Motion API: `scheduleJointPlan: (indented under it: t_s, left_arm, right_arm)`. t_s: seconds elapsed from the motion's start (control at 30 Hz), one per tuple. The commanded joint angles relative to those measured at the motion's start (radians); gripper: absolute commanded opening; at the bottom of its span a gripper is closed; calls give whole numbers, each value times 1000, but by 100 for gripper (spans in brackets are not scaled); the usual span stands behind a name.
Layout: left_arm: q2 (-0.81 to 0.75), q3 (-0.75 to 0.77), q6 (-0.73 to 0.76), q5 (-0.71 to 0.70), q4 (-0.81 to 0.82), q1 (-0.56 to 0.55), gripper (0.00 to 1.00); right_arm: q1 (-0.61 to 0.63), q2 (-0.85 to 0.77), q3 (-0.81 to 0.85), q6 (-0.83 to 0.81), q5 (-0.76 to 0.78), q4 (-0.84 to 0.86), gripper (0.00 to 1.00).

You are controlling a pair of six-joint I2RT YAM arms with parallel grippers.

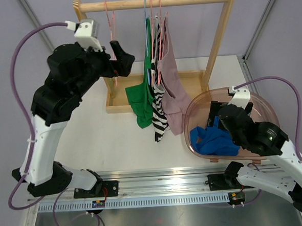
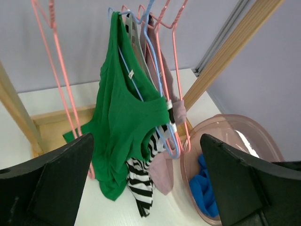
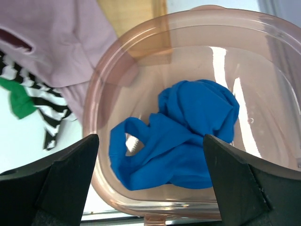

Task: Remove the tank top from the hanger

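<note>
Pale lilac walls close in a white table (image 1: pixel 91 142), where a wooden rack (image 1: pixel 154 1) of round dowels stands on a shallow tray base. Thin wire hangers crowd its rail, their hooks cut off at the top of the left wrist view. The green top (image 2: pixel 122 132), soft matte knit, hangs there at the front of the bunch, its hem crumpled. A blue hanger (image 2: pixel 155 70) runs through its neck, though which wire bears which garment is hard to tell. Behind it a zebra-striped top (image 1: pixel 160 117) and a mauve top (image 1: pixel 173 91) are mostly hidden. An empty pink hanger (image 2: pixel 59 70) hangs to the left.

The left gripper (image 2: pixel 146 141) faces the green top, its black wedge fingers spread wide with nothing between them. The right gripper (image 3: pixel 150 141) hangs over a clear, pink-tinted oval tub (image 1: pixel 188 116), fingers likewise apart and empty. A rumpled blue garment (image 3: pixel 188 136) lies inside. From above, the right arm covers part of the tub and partly hides its own fingers.
</note>
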Motion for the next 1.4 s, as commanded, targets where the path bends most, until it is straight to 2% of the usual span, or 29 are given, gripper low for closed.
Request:
scheduleJointPlan:
  t_s: [0.0,0.2,0.27,0.3,0.53,0.57,0.67,0.73,1.0,1.2,1.27,1.37]
  left_arm:
    - [86,65,88,-94,102,-66,99]
    - [246,148,134,-158,179,-97,98]
    - [290,166,154,-191,199,-97,91]
    - [307,174,165,-195,216,-97,85]
    - [415,238,193,-246,222,-94,66]
    - [427,237,193,-263,224,-92,60]
    - [441,235,187,-284,224,-88,56]
    - [439,216,180,-274,231,-80,55]
    - [469,200,174,-241,239,-40,40]
    - [495,206,185,-197,247,-25,39]
    - [501,211,196,-186,257,-25,34]
    - [518,238,209,-178,259,-25,20]
  right_arm:
    - [-5,-53,-26,-54,-105,95,99]
    - [-5,-105,-55,-64,-211,129,97]
    - [-5,-114,-67,-66,-244,136,96]
    - [-5,-116,-70,-66,-254,141,95]
    - [-5,-125,-101,-74,-300,156,93]
    - [-5,-123,-102,-77,-306,162,93]
    - [-5,-117,-109,-80,-312,173,92]
    - [-4,-113,-113,-83,-321,178,92]
    - [-4,-96,-130,-92,-344,208,91]
    - [-5,-84,-132,-95,-347,211,90]
    - [-5,-84,-132,-98,-347,213,90]
    - [-5,-84,-130,-98,-349,211,90]
